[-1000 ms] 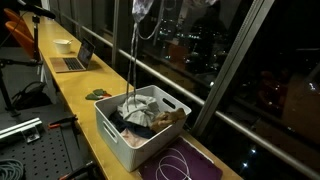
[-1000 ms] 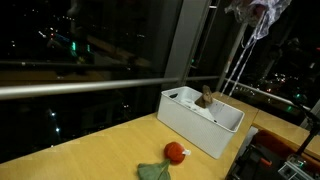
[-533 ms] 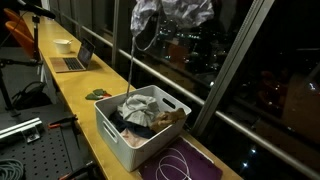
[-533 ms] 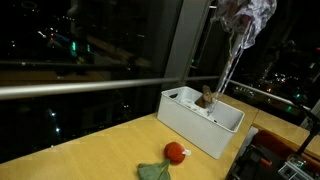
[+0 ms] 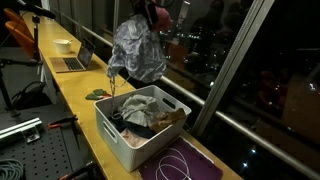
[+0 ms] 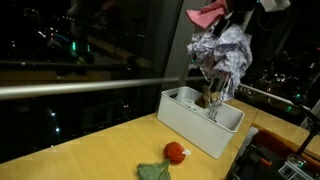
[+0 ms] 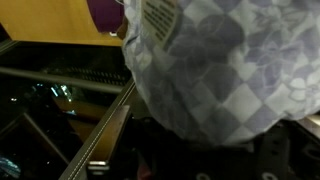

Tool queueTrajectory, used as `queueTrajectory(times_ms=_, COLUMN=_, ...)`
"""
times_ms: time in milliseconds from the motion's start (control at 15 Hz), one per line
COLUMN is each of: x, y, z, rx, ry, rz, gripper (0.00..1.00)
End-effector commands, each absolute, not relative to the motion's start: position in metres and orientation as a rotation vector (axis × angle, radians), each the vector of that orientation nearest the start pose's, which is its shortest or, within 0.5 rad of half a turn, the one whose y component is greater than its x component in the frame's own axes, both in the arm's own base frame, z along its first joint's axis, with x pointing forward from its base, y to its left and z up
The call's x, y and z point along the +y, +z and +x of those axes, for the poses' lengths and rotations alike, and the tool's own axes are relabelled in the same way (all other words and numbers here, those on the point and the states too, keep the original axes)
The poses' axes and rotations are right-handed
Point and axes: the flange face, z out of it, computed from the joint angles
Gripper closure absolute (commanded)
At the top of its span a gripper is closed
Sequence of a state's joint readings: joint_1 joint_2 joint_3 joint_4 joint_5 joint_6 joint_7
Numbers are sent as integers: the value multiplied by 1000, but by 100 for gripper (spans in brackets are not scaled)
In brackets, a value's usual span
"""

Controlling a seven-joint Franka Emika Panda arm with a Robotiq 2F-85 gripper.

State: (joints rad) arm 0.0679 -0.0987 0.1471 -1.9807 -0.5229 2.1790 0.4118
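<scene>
Standing here I can make out little of the arm against the dark window glass: the matt black, blocky Robotiq gripper [image 5: 149,14] is a squat dark shape with hard edges and no lettering I can read. In an exterior view a pale grey-white, rounded wrist part [image 6: 274,4] joins that black body, the one light patch on the machine. From the wrist camera only the gripper's black fingers and links show along the lower edge, blurred, angular and faintly glossy; screws and cables are too dim to tell.
</scene>
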Motion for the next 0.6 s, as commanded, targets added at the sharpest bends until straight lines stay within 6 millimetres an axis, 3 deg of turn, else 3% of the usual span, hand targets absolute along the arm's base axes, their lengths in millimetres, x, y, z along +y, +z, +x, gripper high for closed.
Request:
queueTrajectory(times_ms=0, x=92, y=501, z=531, rx=-61, ry=-714, rz=-3414, gripper=100)
queueTrajectory(times_ms=267, x=60, y=466, z=524, rx=-24, ry=-643, rz=-3430, gripper=100)
queueTrajectory(times_ms=533, x=39, y=445, z=529, rx=13, ry=-616, rz=-3424, gripper=100)
